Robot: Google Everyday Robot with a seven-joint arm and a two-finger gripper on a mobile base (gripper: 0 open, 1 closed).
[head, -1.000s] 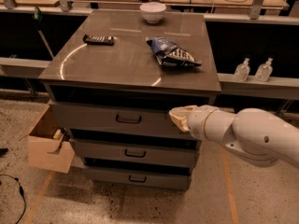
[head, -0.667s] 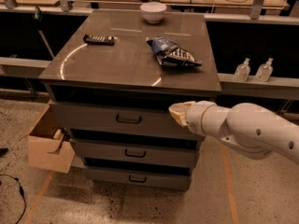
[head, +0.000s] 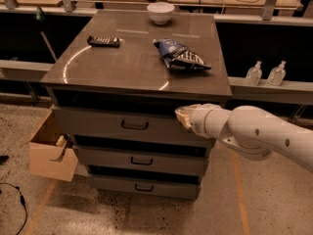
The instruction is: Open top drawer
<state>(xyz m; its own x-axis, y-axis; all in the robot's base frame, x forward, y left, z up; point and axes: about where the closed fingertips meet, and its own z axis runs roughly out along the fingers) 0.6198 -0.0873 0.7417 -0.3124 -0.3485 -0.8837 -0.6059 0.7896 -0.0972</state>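
Stretching in from the right edge of the camera view, the white arm point(head: 254, 133) ends in a pale yellowish claw point(head: 183, 115), which sits at the upper right corner of the top drawer point(head: 93, 122), right against or just in front of its grey front. Whether the claw is open or closed cannot be told, and nothing can be seen in its hold. The top drawer lies directly under the worktop point(head: 122, 70) with a dark gap above it, and its dark wire handle point(head: 134, 126) is at the centre, well left of the claw. Below it are 2 shorter drawers point(head: 107, 156). On the worktop rest a white bowl point(head: 160, 12), a dark flat bar point(head: 103, 41) and a blue snack bag point(head: 182, 56). A light wooden box point(head: 49, 158) stands at the cabinet's left side.
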